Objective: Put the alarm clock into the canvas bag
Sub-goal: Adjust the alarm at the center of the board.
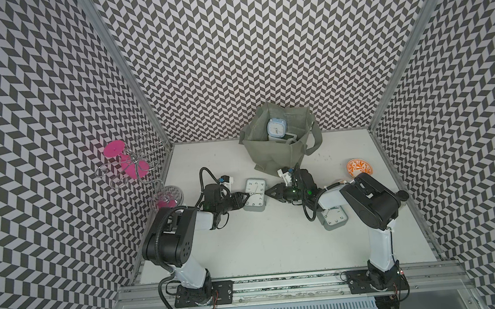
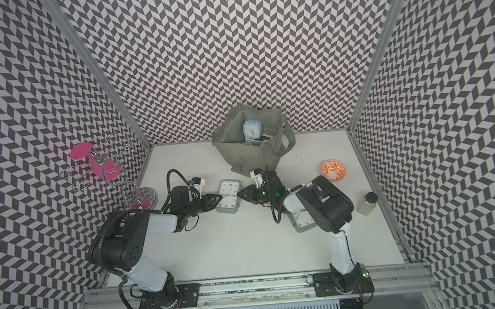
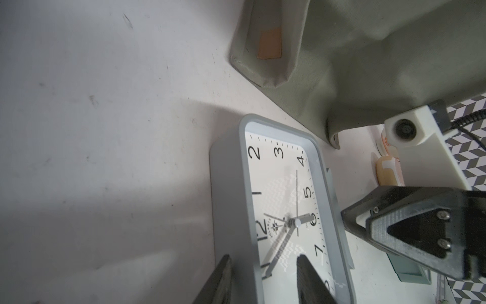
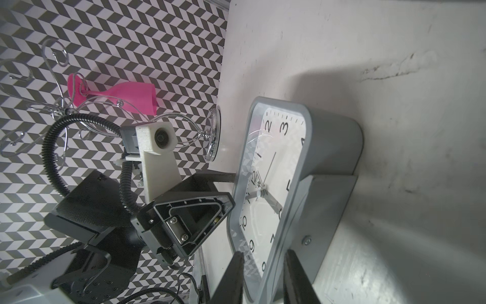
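A grey rectangular alarm clock (image 1: 255,194) (image 2: 228,195) with a white face lies face up on the table in front of the canvas bag (image 1: 270,156) (image 2: 246,158). My left gripper (image 1: 246,198) (image 3: 263,279) has its fingertips at the clock's left end. At the opposite end my right gripper (image 1: 269,193) (image 4: 265,276) has its fingertips by the outside of the rim. The grey-green bag stands open at the back, with a small blue clock (image 1: 276,128) (image 2: 252,129) inside.
Another grey clock (image 1: 334,216) (image 2: 301,219) lies under my right forearm. An orange patterned bowl (image 1: 359,167) sits at the right, and a jar (image 2: 367,203) stands near the right wall. A wire rack with pink glasses (image 1: 126,161) stands at the left edge.
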`<action>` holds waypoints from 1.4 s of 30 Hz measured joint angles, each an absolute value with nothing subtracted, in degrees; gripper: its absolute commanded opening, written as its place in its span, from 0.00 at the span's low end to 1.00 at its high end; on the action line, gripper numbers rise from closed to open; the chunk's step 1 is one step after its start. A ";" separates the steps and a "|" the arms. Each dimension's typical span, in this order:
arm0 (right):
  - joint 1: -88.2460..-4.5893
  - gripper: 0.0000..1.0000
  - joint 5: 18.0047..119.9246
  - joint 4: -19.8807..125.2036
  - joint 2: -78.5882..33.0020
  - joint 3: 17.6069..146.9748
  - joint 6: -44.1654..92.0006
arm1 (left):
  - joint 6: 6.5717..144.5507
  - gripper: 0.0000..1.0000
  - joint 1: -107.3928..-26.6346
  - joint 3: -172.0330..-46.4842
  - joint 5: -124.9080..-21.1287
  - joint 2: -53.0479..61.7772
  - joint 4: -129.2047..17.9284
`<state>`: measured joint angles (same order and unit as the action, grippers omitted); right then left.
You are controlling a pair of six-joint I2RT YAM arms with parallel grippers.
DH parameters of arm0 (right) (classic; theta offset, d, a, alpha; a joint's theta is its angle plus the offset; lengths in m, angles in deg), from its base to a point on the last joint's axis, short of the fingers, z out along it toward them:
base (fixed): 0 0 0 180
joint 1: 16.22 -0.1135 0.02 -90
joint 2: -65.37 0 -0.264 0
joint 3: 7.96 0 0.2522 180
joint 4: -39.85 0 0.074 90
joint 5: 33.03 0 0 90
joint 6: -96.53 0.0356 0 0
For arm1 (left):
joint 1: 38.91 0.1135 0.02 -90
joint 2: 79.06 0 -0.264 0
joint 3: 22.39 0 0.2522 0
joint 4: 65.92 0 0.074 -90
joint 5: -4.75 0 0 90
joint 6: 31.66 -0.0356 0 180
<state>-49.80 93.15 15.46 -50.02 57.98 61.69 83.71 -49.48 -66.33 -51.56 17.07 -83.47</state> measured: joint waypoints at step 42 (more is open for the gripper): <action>-49.73 0.24 90.00 11.85 -43.57 50.47 63.04 | 80.76 0.16 -57.53 -71.14 -63.38 18.76 -83.09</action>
<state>-49.73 90.00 11.85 -43.57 50.47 63.04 80.76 -57.53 -71.14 -63.38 18.76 -83.09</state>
